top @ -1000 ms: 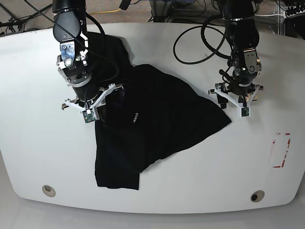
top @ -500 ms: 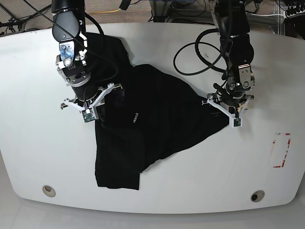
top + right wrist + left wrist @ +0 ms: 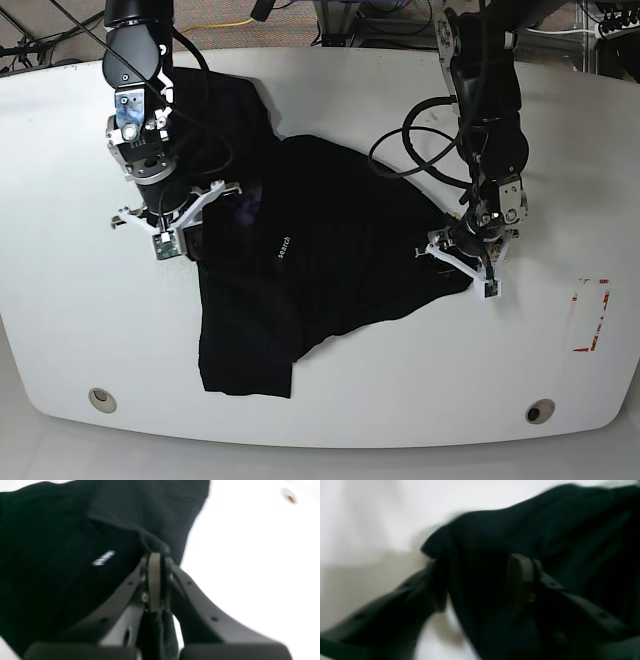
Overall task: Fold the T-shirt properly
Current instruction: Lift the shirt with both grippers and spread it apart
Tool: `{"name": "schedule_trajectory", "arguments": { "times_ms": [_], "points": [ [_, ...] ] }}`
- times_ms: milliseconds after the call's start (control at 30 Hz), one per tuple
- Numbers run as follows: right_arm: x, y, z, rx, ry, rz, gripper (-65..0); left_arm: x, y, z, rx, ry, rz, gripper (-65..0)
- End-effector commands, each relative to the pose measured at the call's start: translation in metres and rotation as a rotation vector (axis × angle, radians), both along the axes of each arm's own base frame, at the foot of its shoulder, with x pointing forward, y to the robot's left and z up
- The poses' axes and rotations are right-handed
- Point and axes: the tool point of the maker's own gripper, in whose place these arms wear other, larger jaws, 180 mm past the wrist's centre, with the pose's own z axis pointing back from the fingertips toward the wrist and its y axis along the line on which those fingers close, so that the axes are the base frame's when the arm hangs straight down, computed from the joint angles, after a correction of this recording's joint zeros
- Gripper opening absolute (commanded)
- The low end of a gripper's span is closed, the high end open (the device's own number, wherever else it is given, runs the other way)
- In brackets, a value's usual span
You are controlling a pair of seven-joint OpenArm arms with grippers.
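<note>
T-shirt [image 3: 330, 250] print hidden; lettering blurred

White table [image 3: 330, 400], black cables [image 3: 60, 25] behind its far edge

base: overhead, looking down on the whole table [image 3: 60, 330]
wrists: close behind fingers
shared: shirt [image 3: 330, 230]

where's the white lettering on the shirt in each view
Base: white lettering sits mid-shirt, between the arms.
Right wrist: a blurred white streak, left of the right gripper.
Left wrist: not in it.
Shared landmark: the black T-shirt.
</note>
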Motion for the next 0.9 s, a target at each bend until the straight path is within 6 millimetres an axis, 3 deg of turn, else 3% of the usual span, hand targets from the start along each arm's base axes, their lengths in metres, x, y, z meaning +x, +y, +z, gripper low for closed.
{"name": "schedule_trajectory", "arguments": {
  "times_ms": [0, 67, 267, 600, 767, 867],
  "points": [
    [0.006, -0.011, 0.016, 0.0, -0.061, -0.031, -65.0, -0.01, -0.013, -0.016, -0.053, 0.073, -0.014, -50.0],
    [0.009, -0.021, 0.02, 0.008, -0.075, -0.07, -65.0, -0.005, -0.014, -0.018, -0.067, 0.065, -0.007, -65.0],
    [0.012, -0.037, 0.029, 0.01, -0.099, -0.118, -65.0, 0.0, -0.008, -0.006, -0.051, 0.002, 0.006, -65.0],
    [0.035, -0.079, 0.067, -0.001, -0.187, -0.231, -65.0, 0.013, 0.03, 0.063, 0.058, -0.11, 0.003, -65.0],
    [0.048, -0.097, 0.064, 0.009, -0.17, -0.28, -65.0, 0.015, 0.036, 0.088, 0.085, -0.153, 0.0, -65.0],
    [0.053, -0.121, 0.059, 0.031, -0.155, -0.346, -65.0, 0.011, 0.059, 0.106, 0.126, -0.159, 0.027, -65.0]
  ]
}}
